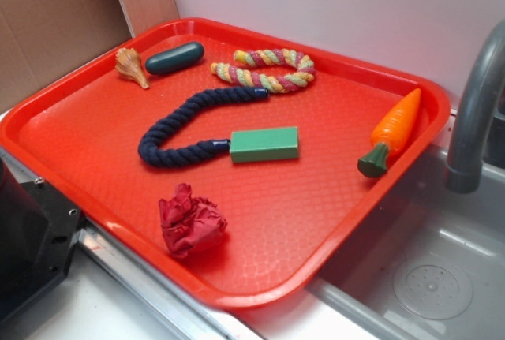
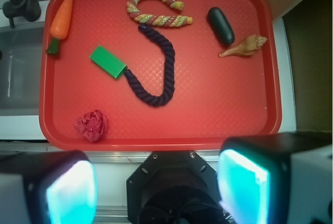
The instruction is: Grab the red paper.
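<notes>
The red paper is a dark crimson crumpled wad lying near the front edge of the orange-red tray. In the wrist view my gripper hangs high above the robot base, outside the tray's near edge, with the paper ahead and to the left. Its two pads glow teal, stand far apart and hold nothing. The gripper does not show in the exterior view.
On the tray lie a navy rope with a green block, a red-yellow-green braided rope ring, a dark green capsule, a shell and a toy carrot. A sink and faucet stand beside it.
</notes>
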`<state>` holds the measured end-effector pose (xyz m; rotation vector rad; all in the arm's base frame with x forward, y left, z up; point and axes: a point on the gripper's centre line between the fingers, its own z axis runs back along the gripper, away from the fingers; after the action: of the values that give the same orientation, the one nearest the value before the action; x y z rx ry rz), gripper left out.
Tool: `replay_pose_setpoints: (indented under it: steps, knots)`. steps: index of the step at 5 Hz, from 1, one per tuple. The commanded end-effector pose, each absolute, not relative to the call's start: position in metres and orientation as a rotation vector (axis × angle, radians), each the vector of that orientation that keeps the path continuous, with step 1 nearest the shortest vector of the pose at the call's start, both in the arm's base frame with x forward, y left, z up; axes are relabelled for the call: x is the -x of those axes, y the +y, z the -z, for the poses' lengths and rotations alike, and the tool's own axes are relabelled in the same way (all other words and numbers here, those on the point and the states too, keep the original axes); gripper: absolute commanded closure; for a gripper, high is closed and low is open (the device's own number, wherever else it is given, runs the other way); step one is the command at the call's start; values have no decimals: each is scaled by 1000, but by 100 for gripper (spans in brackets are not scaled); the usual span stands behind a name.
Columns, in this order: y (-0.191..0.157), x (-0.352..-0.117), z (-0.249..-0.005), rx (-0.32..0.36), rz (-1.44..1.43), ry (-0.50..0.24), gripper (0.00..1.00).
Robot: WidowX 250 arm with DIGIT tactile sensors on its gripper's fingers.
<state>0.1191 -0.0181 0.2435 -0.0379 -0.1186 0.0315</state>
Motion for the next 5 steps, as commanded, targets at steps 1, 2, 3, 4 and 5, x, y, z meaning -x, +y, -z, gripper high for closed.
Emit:
replay_pose_setpoints:
  steps: [1, 2, 3, 4, 5]
  knots:
    - [-18, -119, -244, 38, -32, -119, 0]
    - [-58, -112, -194, 111, 13, -18, 0]
    - [-79, -152, -144, 124, 21, -21, 0]
    - [-106, -159, -96, 110, 81, -65, 0]
    - [-112, -159, -49, 146, 142, -49, 0]
